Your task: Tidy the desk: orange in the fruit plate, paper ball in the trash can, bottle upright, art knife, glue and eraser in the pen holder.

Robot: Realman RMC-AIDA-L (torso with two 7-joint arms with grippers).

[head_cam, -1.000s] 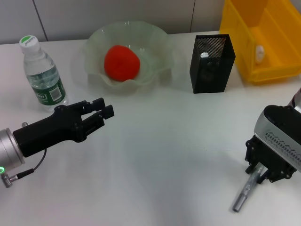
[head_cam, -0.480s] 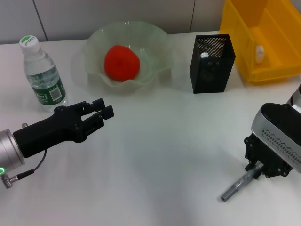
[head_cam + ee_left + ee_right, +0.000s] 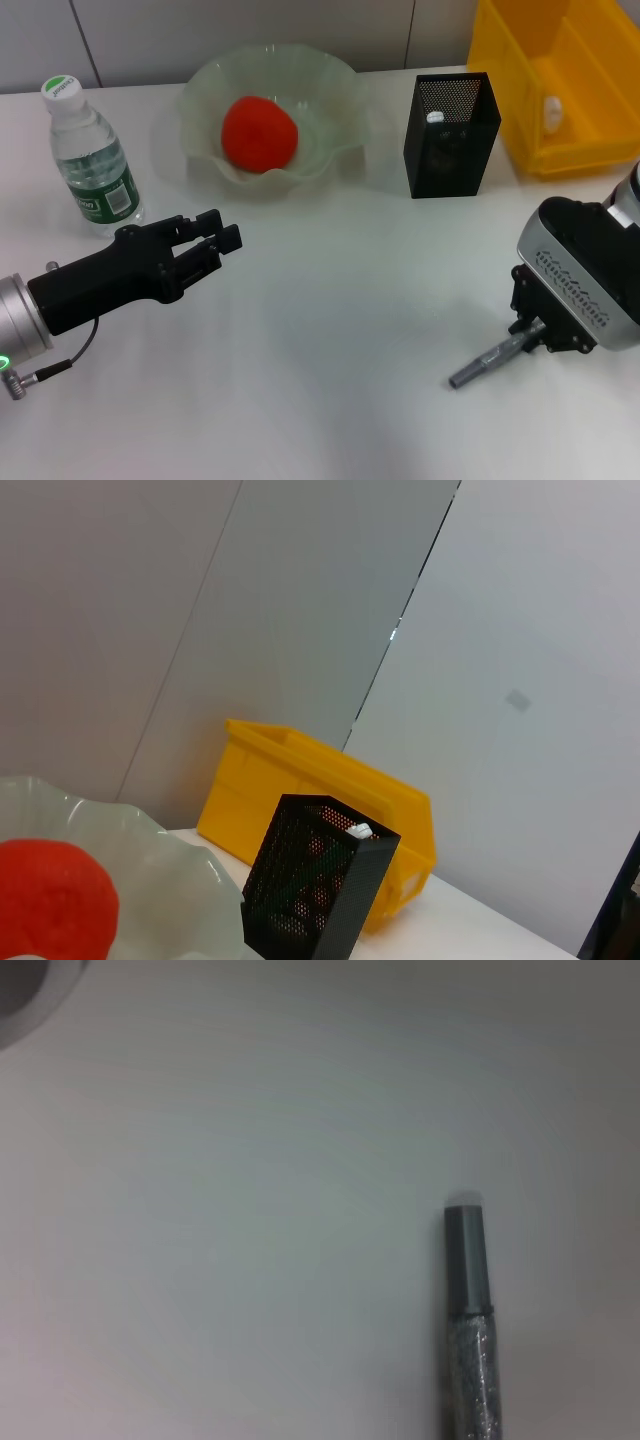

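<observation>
One trash can stands at the desk's far right, a small white thing inside it. One fruit plate holds the single orange. One pen holder shows a white-tipped item. One bottle stands upright. The right hand grips one art knife; the left hand hovers, fingers apart.

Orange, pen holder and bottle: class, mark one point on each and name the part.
orange (image 3: 259, 133), head view, middle of the fruit.
pen holder (image 3: 450, 140), head view, front mesh wall.
bottle (image 3: 98, 180), head view, green label.
</observation>
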